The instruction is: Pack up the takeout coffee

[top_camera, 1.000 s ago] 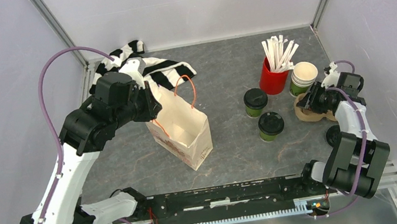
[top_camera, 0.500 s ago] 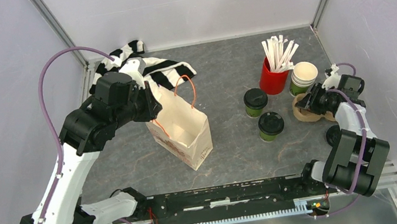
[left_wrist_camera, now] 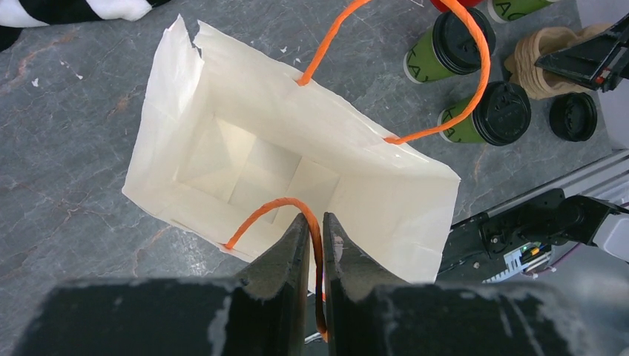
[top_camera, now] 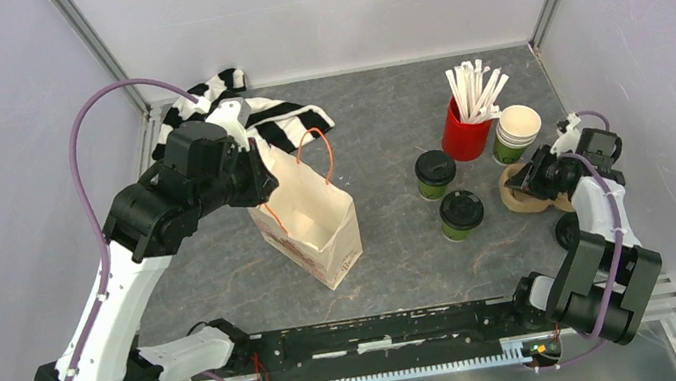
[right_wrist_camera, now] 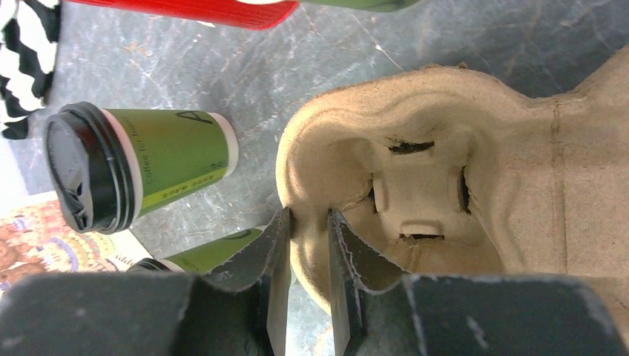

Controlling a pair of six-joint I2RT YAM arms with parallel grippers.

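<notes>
While pinching the near orange handle (left_wrist_camera: 276,210) of the paper bag (left_wrist_camera: 386,215) between the pressed-together fingers of the left gripper (left_wrist_camera: 315,221), held that bag upright with its mouth open on the counter (top_camera: 383,113), left of centre. Found the two lidded green cups standing upright on the counter to the right of the bag, apart from it and from each other: the far coffee cup (top_camera: 436,174) near the red cup of white sticks (top_camera: 465,131), the near coffee cup (top_camera: 461,214) closer to the arm bases. Placed the right gripper (right_wrist_camera: 308,216) astride the rim of the brown cup carrier (right_wrist_camera: 445,126), one finger outside the wall and one inside a well, the gap narrow. Could not tell whether squeezing the rim or only close on either side. Noted a stack of lidless cups (top_camera: 515,132) just behind the carrier, a loose black lid (top_camera: 568,232) nearer the base, and a striped cloth (top_camera: 288,117) behind the bag.
</notes>
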